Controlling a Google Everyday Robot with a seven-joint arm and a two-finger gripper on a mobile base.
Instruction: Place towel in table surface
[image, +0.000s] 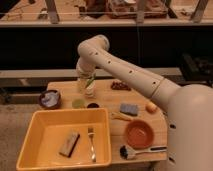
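White arm's end effector (86, 86), fingers spread and empty, hangs above the table (107, 97) near its far edge. The towel (50, 100) sits wadded in a maroon bowl (41, 97) to its left. It is best approached from above and pinched centrally.

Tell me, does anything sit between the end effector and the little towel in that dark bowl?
Nothing visible does. The end effector hangs over the back of the table, to the right of the dark bowl that holds the towel. Only bare table surface lies between them.
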